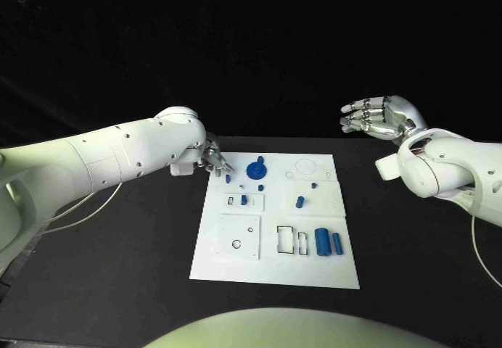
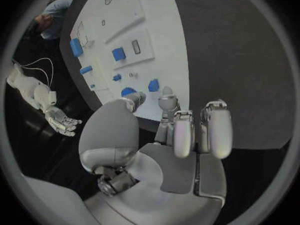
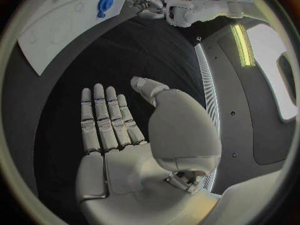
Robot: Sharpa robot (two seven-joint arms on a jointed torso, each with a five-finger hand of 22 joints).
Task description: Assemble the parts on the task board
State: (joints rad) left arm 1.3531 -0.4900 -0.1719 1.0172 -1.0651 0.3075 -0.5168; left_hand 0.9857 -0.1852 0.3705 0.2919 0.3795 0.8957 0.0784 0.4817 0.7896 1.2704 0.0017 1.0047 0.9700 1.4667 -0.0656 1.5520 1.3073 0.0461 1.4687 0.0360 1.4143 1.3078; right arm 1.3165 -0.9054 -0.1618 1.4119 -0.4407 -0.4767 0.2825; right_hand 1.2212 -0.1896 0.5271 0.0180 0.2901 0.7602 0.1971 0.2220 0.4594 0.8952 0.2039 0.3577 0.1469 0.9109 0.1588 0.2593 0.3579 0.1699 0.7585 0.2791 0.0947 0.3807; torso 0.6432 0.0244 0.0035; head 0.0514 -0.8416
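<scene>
Hovering at the task board's [image 1: 274, 267] far-left corner, left hand [image 1: 212, 161] has fingers apart, holding nothing. Right hand [image 1: 381, 117] is up off the bench [image 1: 418, 254], partly open. Blue parts [image 1: 324, 242] sit on the board.

A black counter [image 1: 418, 254] spreads across the scene, matte and dark under the lighting, running from the near edge to the far edge. Thin pale cables trail over it: one loops along the left side [image 1: 89, 203], another hangs down at the right edge [image 1: 476, 239]. Behind the counter's far edge lies a black backdrop [image 1: 251, 65].
</scene>
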